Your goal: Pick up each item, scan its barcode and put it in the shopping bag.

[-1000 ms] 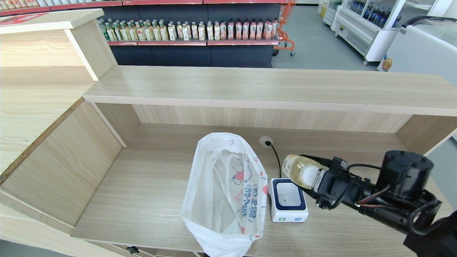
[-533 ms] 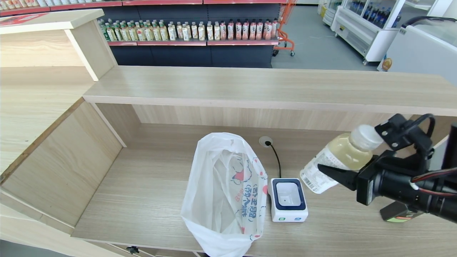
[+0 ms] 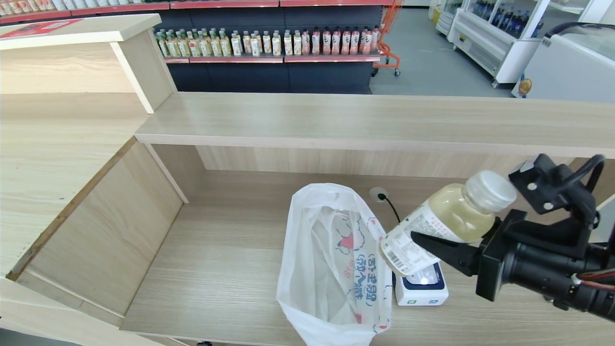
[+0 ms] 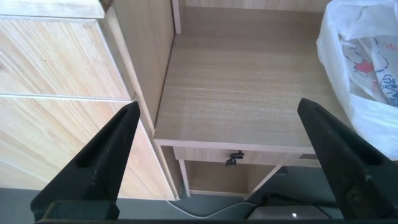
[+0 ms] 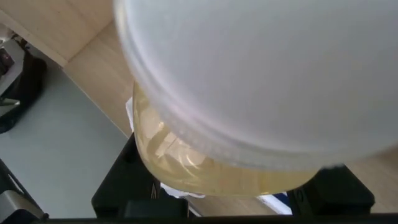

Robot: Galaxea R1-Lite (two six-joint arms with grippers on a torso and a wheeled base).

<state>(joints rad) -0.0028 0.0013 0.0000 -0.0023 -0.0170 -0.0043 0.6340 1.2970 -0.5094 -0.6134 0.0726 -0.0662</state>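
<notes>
Blue printed characters [image 3: 364, 276] on shopping bag [image 3: 331, 254]; barcode label [image 3: 405, 246] on bottle [image 3: 444, 221]

Pale wooden counter [image 3: 365, 120], bottle-stocked shelves [image 3: 288, 59], grey floor [image 3: 427, 62], white freezers [image 3: 567, 67]

Left gripper [image 4: 219, 106] hung over the counter's [image 4: 236, 81] near edge, dark fingers [image 4: 93, 168] spread wide apart. White shopping bag [image 4: 364, 68] with printed cartoon stood on the counter. Small black latch [image 4: 233, 158] sat on the panel below the edge.
</notes>
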